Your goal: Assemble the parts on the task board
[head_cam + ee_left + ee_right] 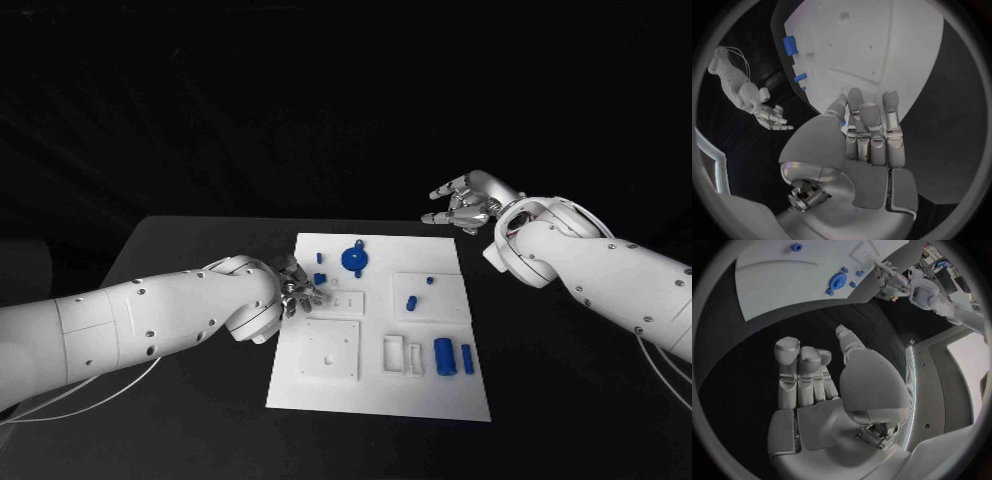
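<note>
The white task board lies mid-table, also in the left wrist view and the right wrist view. On it are a round blue part near the far edge, small blue pieces, and two blue cylinders at the near right. My left hand hovers at the board's left edge, fingers curled. A blue sliver shows by its thumb tip; contact is unclear. My right hand floats beyond the far right corner, holding nothing.
Raised white blocks and recesses sit on the board's near half. Black table surrounds the board on all sides. The left forearm lies across the table's left part.
</note>
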Robot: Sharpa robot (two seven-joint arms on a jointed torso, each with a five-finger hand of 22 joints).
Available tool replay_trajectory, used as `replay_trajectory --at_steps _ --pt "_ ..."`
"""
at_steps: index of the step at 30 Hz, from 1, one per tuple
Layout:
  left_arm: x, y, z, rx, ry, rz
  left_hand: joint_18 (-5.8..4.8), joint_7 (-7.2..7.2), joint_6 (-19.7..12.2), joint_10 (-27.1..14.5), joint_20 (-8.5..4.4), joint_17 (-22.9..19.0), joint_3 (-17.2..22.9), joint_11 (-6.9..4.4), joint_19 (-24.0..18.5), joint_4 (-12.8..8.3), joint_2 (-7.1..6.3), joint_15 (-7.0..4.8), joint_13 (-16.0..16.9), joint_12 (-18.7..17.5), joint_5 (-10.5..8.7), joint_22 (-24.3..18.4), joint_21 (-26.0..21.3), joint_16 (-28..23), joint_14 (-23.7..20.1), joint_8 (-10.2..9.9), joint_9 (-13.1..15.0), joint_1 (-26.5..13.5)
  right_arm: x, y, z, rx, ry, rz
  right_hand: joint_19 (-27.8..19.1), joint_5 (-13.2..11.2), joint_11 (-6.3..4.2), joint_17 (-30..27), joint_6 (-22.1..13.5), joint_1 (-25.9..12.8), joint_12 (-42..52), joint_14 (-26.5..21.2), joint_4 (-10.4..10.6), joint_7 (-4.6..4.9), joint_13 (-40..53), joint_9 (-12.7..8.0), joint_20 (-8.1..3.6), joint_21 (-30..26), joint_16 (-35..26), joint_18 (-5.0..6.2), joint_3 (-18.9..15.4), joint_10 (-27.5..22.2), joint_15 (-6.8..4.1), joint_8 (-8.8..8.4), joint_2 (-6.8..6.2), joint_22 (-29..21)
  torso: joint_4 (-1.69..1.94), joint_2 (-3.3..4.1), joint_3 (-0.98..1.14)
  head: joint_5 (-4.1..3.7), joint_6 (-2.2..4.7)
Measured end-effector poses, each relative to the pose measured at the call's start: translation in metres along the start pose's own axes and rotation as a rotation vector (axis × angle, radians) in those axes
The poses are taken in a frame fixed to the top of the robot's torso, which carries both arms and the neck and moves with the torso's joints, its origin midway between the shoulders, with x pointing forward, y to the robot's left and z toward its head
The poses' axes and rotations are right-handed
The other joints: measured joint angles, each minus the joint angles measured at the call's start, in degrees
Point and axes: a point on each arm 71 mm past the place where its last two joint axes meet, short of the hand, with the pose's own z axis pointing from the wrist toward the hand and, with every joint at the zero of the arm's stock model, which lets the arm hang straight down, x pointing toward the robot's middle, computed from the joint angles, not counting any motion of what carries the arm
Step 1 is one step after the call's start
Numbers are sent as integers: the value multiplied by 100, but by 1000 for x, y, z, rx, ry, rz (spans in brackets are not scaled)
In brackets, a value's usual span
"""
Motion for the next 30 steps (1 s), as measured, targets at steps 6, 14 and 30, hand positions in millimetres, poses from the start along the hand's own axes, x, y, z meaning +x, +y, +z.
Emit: replay_trajectory --at_steps 6,14,30 --pt "-32 1 -10 49 -33 -50 0 289 -408 -480 221 -244 29 182 -262 -189 34 232 -317 -807 0 -264 -436 -382 -396 -19 -1493 368 0 2 -1 -22 -7 6 1 -56 5 23 386 -9 23 3 -453 -19 33 15 -1 0 0 -31 263 35 -3 0 93 0 1 -1 -3 38 88" --pt "-76 15 -20 72 -90 -137 0 465 -314 -637 349 -686 165 321 -389 -612 69 377 -937 -1539 344 -680 -998 -1187 -602 -19 -2609 722 4 12 -2 -81 -13 7 0 -148 -94 41 852 -121 67 11 -967 -85 89 17 -1 34 0 -61 892 10 -35 0 205 0 4 2 -13 98 193" --pt "-128 26 -23 153 -181 -297 94 659 -366 -976 666 -1658 614 630 -969 -1134 147 718 -1078 -2405 103 -935 -1748 -3499 -685 -18 -3299 794 56 64 1 -251 66 -136 0 -402 -154 105 1229 -282 162 3 -1339 -191 221 30 -82 121 33 -63 1424 72 -85 0 228 0 58 61 -158 215 341"
